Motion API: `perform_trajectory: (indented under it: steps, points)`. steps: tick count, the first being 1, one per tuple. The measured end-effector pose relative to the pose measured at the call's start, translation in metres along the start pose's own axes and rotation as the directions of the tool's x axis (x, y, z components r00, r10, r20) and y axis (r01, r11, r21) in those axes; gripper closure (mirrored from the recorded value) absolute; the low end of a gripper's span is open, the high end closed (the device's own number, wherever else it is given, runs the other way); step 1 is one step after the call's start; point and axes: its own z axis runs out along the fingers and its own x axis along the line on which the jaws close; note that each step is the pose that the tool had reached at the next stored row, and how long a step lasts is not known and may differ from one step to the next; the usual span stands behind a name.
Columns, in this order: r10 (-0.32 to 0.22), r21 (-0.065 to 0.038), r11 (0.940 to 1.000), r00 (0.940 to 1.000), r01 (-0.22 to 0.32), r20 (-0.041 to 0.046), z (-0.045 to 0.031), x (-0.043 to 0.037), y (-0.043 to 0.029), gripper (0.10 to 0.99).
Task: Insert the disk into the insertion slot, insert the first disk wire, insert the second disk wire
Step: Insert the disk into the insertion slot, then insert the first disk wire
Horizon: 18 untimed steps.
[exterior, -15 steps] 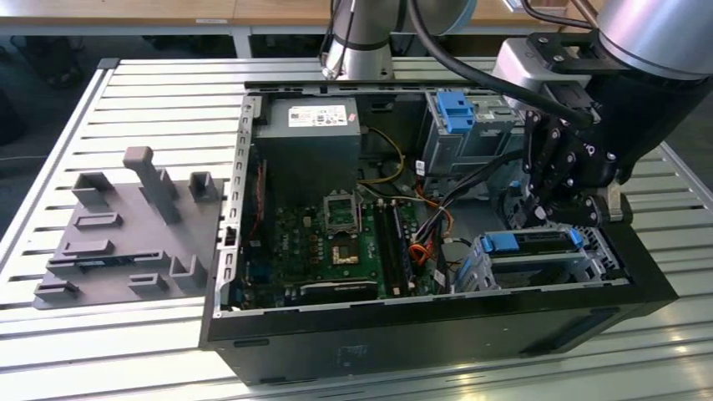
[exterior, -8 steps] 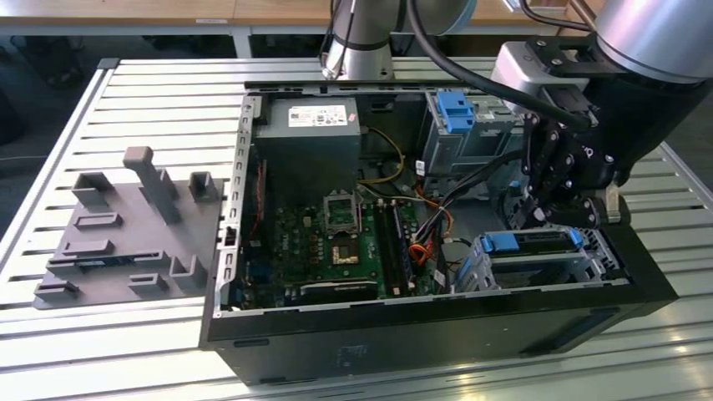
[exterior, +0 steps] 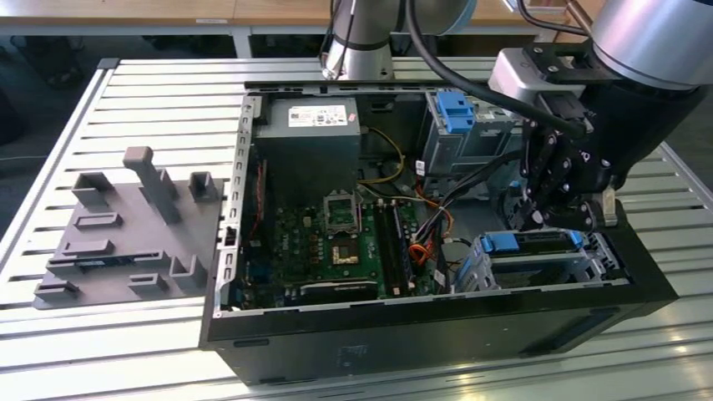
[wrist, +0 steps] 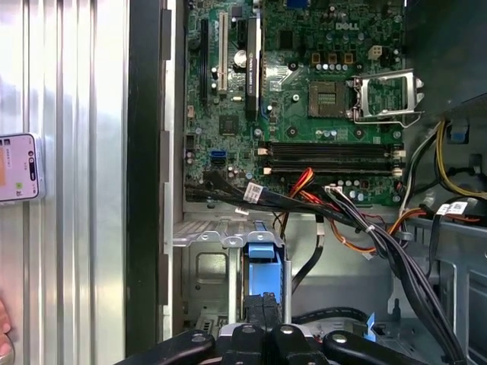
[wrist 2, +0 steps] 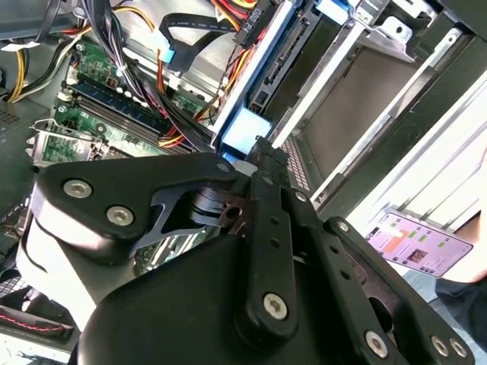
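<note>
The disk [exterior: 523, 243], in its bright blue carrier, lies in the insertion slot [exterior: 548, 272], a silver perforated bay at the case's corner on the exterior view's right. My gripper [exterior: 543, 219] hangs just above it. In both wrist views the two dark fingers stand pressed together, shut, with their tips [wrist: 262, 310] against the blue carrier's end [wrist: 262, 266]. That same blue end [wrist 2: 245, 129] shows just past the fingertips [wrist 2: 262, 146]. A bundle of black, red and orange wires [wrist: 342, 213] runs loose over the bay beside the motherboard [wrist: 304, 99].
A taller silver cage with a blue clip [exterior: 456, 109] stands behind the bay. The power supply [exterior: 312, 125] fills the case's far corner. A grey fixture plate [exterior: 123, 225] lies on the slatted table at the exterior view's left. A phone [wrist: 17, 167] rests outside the case wall.
</note>
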Motion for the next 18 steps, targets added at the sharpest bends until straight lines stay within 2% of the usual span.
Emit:
perform_trajectory:
  steps: [9,18]
  points:
    - [0.000,0.001,1.0000,1.0000,0.000,-0.0001,0.0032,0.0000,-0.0007,0.980]
    - [0.000,0.001,1.0000,1.0000,0.000,0.0001,0.0036,-0.0005,-0.0087,0.980]
